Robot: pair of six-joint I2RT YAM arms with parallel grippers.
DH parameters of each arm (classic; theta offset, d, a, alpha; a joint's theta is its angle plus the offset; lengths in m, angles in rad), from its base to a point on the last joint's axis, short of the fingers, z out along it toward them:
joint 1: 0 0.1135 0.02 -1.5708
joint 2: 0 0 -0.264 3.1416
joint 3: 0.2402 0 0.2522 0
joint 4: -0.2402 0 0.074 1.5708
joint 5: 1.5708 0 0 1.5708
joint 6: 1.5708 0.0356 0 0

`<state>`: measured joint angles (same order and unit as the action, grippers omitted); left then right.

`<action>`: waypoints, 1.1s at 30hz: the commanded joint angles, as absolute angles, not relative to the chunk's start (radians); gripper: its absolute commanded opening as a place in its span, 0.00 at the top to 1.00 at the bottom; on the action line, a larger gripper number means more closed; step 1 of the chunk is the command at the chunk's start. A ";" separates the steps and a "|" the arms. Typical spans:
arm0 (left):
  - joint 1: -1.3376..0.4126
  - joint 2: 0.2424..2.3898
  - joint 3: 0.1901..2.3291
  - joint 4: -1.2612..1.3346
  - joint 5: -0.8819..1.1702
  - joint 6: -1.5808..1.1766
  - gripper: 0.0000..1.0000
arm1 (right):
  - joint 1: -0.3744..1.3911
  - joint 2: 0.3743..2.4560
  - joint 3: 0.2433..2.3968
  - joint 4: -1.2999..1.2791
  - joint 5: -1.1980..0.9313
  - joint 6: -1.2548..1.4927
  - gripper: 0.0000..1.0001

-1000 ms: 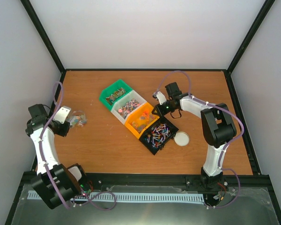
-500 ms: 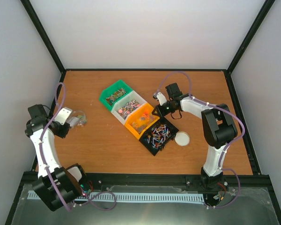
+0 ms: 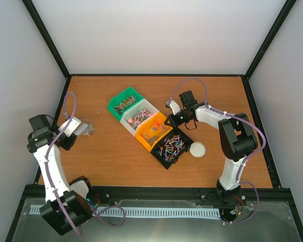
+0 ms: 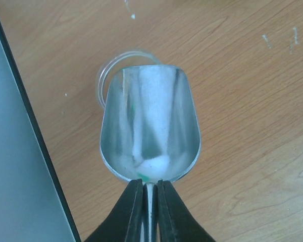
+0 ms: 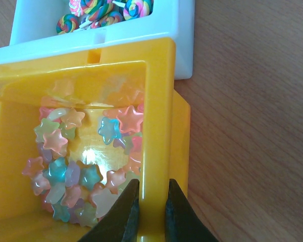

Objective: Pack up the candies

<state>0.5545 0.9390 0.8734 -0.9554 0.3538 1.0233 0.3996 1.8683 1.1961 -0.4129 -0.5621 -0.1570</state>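
Fingers first: the left gripper has its two black fingers pinched almost together on the thin handle of a metal scoop, with only the handle between them. The scoop's bowl points away from the wrist and hangs over a clear cup, whose rim curves out past the bowl's far left side. Low in the bowl there is a pale patch with a speck of green; I can't tell whether that is a sweet or a reflection. From above, the cup stands on the wooden table near its left edge, well apart from the bins.

The right gripper is clamped on the side wall of the orange bin. One finger is inside the bin and the other outside, both pressed flat against the plastic.

The candies lie in four bins set touching in a slanted row near the middle of the table. The green bin is farthest back, then the white bin, the orange bin, and the black bin nearest the arms. Seen from the right wrist, pastel star-shaped sweets are heaped in the orange bin, close up to the inner finger. Rainbow swirl lollipops lie in the white bin beside it. The black bin holds the many-coloured stick-like ones. A round white lid lies flat just beside the black bin.
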 commanded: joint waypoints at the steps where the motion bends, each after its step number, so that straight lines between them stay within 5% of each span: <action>1: 0.560 0.900 0.873 -0.974 0.452 1.110 0.99 | 0.407 1.857 1.143 -0.502 -0.584 -0.164 0.97; 7: 0.492 0.900 0.923 -1.023 0.566 1.093 0.99 | 0.408 1.841 1.117 -0.511 -0.589 -0.165 0.97; 20: -0.117 1.159 1.137 -1.091 0.331 0.652 0.99 | 0.417 1.754 0.999 -0.490 -0.600 -0.108 0.95; 23: -0.223 1.230 1.175 -1.111 0.270 0.591 0.99 | 0.422 1.727 0.978 -0.486 -0.607 -0.091 0.85; 29: -0.354 1.388 1.313 -1.163 0.167 0.470 0.99 | 0.414 1.691 1.022 -0.511 -0.592 -0.095 0.48; 33: -0.404 1.504 1.418 -1.231 0.122 0.441 0.99 | 0.411 1.705 1.113 -0.522 -0.573 -0.104 0.40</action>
